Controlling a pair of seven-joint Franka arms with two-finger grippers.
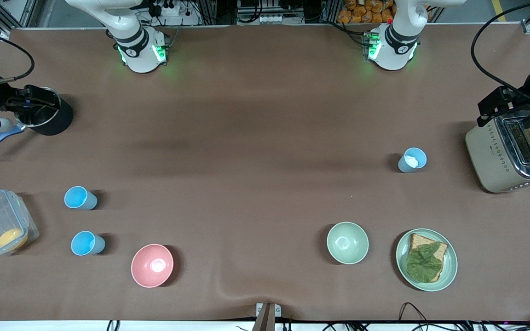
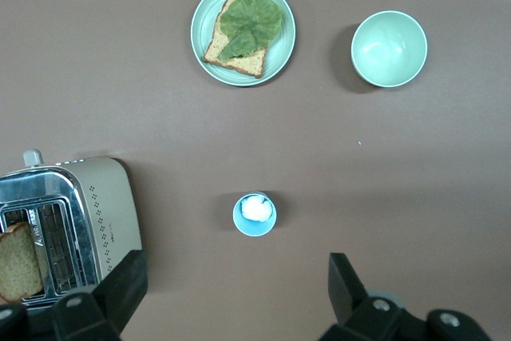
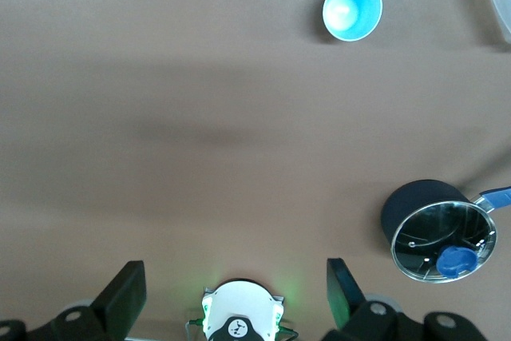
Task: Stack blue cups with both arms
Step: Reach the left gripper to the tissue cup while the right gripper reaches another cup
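Black fingers of the left tool (image 2: 231, 297) stand spread wide with nothing between them, high over the bare worktop (image 1: 256, 151) and looking down on one blue cup (image 2: 255, 214). The right tool (image 3: 231, 297) is spread just as wide and empty, high over its own arm's base, with a second blue cup (image 3: 352, 9) in its sight. Both arms look to be waiting; no cup is touched.

Outward from there, the lone cup (image 1: 412, 160) stands upright toward the left arm's end of the worktop, beside a toaster (image 1: 509, 154) and farther from the front camera than the pale green bowl (image 1: 347, 242); something white sits in its bottom, and I cannot tell what. The other two cups (image 1: 80, 198) (image 1: 88, 243) stand upright near each other toward the right arm's end, beside a clear lidded box (image 1: 0, 223), the second of them near the pink bowl (image 1: 152, 265).

All three are plain light-blue tumblers, slightly tapered, handleless. They are probably very light, thin-walled and smooth, so likely to tip or slide if nudged. I would pinch one wall at the rim, one finger inside and one outside, with gentle force; the taper should let them nest.
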